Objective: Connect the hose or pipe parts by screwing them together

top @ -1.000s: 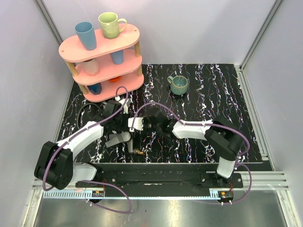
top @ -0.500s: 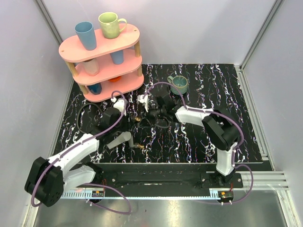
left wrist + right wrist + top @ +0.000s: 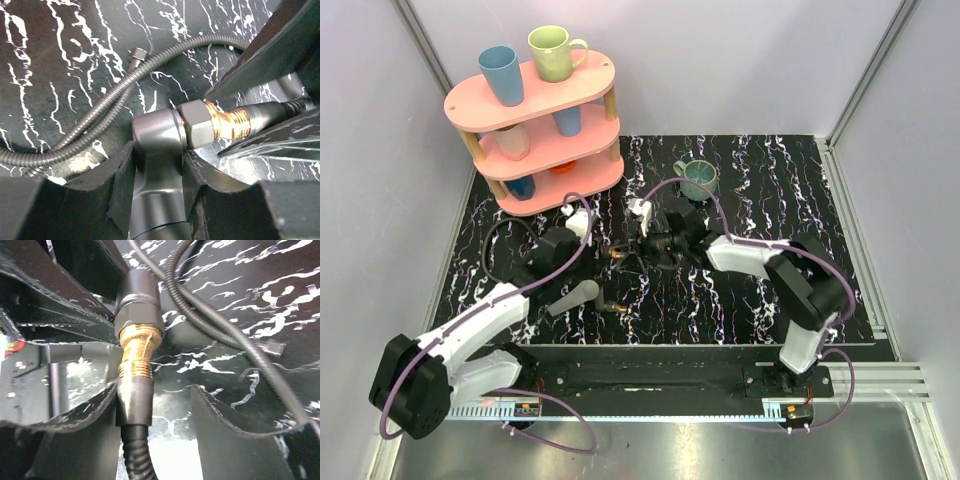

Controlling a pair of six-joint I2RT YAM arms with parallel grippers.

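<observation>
My left gripper (image 3: 157, 152) is shut on the dark grey piece (image 3: 156, 145), holding its stem just above the mat. A brass thread (image 3: 231, 122) sticks out of the piece's hex collar, and the black end fitting of a hose (image 3: 134, 400) sits on that thread. My right gripper (image 3: 154, 387) is open around the fitting. Its left finger (image 3: 75, 410) touches the fitting and the right finger stands well apart. From above, both grippers, the left (image 3: 582, 255) and the right (image 3: 645, 250), meet at the brass joint (image 3: 616, 254).
A loose black hose (image 3: 100, 105) curls over the mat to the left. A grey part (image 3: 575, 297) with a brass tip (image 3: 617, 308) shows near the front edge. A teal mug (image 3: 698, 178) stands behind the right gripper. A pink cup rack (image 3: 535, 130) fills the back left.
My right gripper has opened and let go of the hose fitting, after that gripper moved back. The left gripper still holds the grey piece.
</observation>
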